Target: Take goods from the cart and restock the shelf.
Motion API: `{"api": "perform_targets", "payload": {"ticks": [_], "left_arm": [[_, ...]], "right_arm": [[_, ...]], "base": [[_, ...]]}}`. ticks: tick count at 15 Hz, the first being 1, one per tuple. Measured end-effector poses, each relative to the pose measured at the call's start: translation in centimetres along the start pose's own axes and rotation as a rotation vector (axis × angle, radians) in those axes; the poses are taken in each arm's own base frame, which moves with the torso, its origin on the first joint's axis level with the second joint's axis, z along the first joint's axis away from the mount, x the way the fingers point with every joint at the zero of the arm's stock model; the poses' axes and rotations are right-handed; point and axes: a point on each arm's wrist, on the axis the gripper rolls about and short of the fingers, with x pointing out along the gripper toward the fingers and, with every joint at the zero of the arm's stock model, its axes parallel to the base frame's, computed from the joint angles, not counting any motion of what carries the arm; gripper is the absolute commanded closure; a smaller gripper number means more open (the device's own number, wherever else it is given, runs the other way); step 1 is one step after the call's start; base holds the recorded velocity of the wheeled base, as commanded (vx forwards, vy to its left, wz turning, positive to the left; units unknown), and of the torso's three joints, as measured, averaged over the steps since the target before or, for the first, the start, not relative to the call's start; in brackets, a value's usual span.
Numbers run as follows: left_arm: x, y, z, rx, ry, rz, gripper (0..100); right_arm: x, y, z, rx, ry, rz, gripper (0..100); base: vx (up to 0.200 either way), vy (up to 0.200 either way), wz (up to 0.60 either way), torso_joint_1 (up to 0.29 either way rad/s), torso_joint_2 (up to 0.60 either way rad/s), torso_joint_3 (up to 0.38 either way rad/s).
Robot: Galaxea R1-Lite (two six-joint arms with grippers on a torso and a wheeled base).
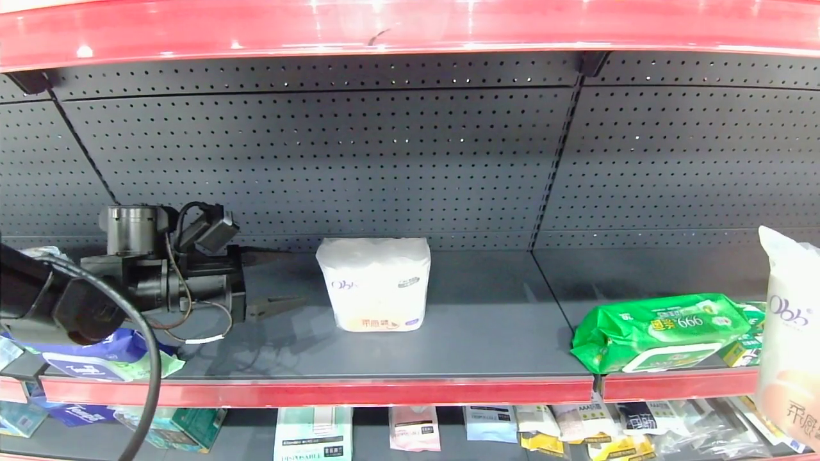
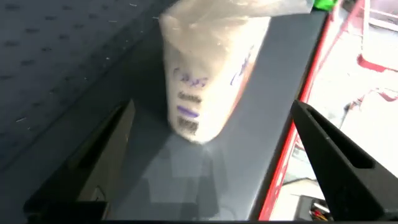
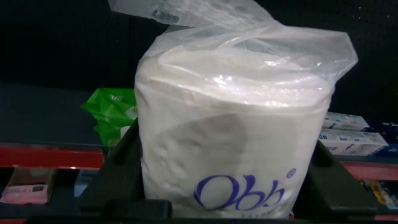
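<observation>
The shelf (image 1: 487,320) has bare board on the right of the standing tissue pack (image 1: 373,283), between it and the green wet-wipe pack (image 1: 660,330). That gap looks like the place for the held tissue pack (image 1: 791,333), which hangs well to the right of the standing one, past the wipes. The right gripper (image 3: 227,186) is closed on the held pack's two sides. To do this well, I would carry the pack in above the red front lip, keep it upright, and set it down just beside the standing pack with the faces lined up. It should not brush the wipes, and the soft wrap should not be crushed. The left gripper (image 1: 272,282) is moving above the board just left of the standing pack, spread wide and empty.

The head view gives the layout and the free gap. The right wrist view adds the grip itself, with dark fingers (image 3: 124,162) against the wrap. The left wrist view adds the empty spread of its own fingers (image 2: 329,155), with the standing pack ahead of them, apart.
</observation>
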Motion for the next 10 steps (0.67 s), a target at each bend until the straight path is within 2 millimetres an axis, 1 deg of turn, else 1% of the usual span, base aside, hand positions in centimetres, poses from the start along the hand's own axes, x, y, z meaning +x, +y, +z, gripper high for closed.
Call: {"api": "perform_targets", "payload": {"ticks": [3,7,10], "left_arm": [[1.6,0.7,-0.1,0.012,-0.003,-0.029,0],[3.0,2.2,-0.4,0.026,-0.01,-0.035,0],[4.2,3.2,-0.4,0.068,-0.027,-0.055,0]], "right_arm": [[0.0,0.0,0.0,0.0,0.0,-0.001,100],[0.0,0.0,-0.1,-0.005,0.002,-0.001,100],[0.0,0.0,0.0,-0.016,0.0,0.001,100]], "base": [[0.0,0.0,0.0,0.0,0.0,0.0],[0.0,0.0,0.0,0.0,0.0,0.0],[0.0,0.0,0.0,0.0,0.0,0.0]]}}
